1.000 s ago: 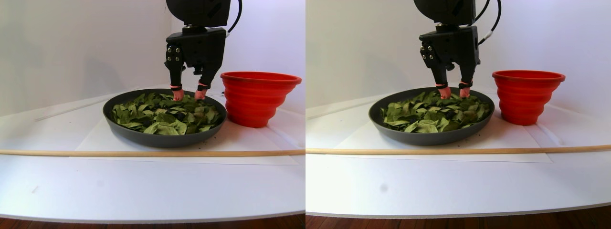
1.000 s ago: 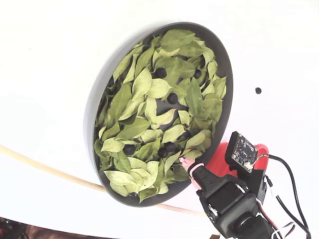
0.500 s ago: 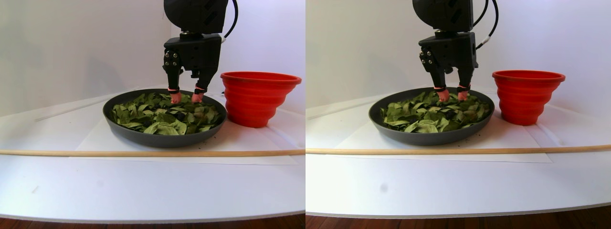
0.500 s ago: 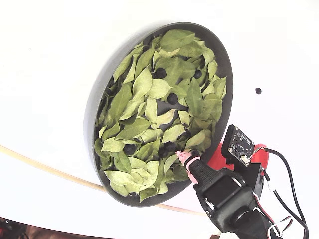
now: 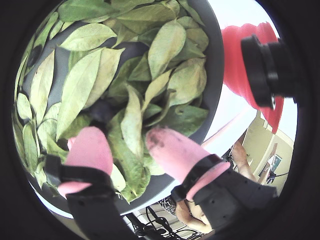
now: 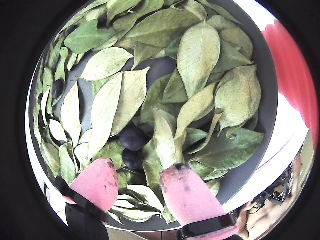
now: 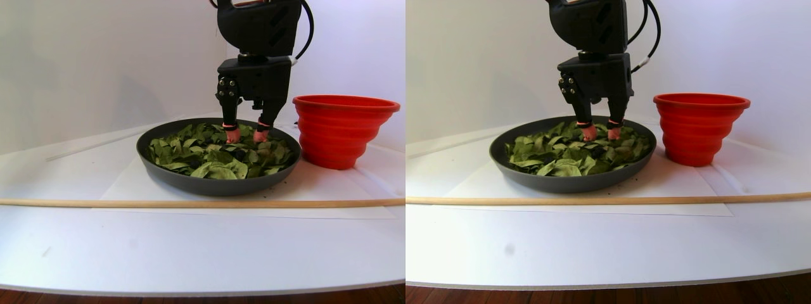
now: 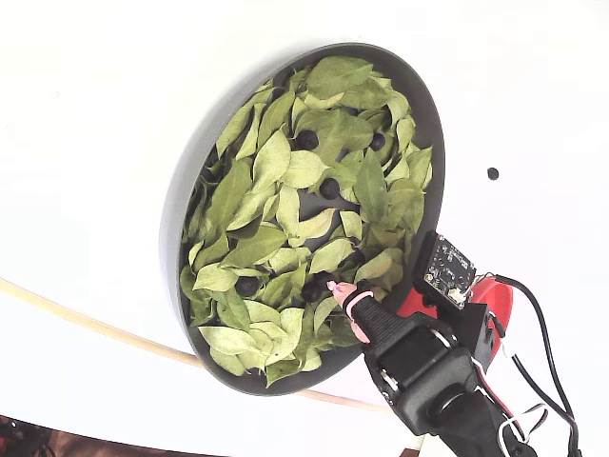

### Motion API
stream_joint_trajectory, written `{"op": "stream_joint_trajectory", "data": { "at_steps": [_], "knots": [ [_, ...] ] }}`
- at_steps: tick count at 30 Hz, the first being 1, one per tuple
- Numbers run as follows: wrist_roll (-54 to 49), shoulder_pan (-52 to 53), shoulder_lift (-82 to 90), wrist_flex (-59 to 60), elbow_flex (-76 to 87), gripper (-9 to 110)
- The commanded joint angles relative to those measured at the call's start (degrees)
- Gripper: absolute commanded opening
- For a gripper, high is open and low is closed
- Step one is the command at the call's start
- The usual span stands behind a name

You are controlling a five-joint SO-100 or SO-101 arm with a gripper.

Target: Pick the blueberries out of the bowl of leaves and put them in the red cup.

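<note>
- Your claw (image 6: 137,182) is down in the bowl (image 8: 195,176), pink fingertips (image 6: 186,196) spread apart, gripping nothing.
- Two blueberries (image 6: 133,138) sit just ahead of the gap between the tips in a wrist view, touching each other, half tucked under the leaves (image 6: 197,50); neither tip touches them.
- In the fixed view more berries show among the leaves: one toward the bowl's top (image 8: 306,139), one mid-bowl (image 8: 329,188), one on the lower left (image 8: 246,285).
- The stereo pair view shows your tips resting on the leaf pile toward the bowl's back right.
- The red cup (image 7: 344,130) stands upright on the table (image 7: 190,247) just right of the bowl in that view, close to the rim; can't tell if they touch.
- A wooden rod (image 7: 190,203) lies across the table in front of the bowl.
</note>
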Motion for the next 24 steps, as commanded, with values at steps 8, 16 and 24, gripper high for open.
{"op": "stream_joint_trajectory", "data": {
  "at_steps": [8,16,24],
  "knots": [
    [0.4,-0.4,-2.1,-2.5,-3.6,16],
    [0.4,-0.6,-4.0,-3.3,-5.2,16],
    [0.7,-0.8,-6.2,-4.7,-6.1,16]
  ]
}}
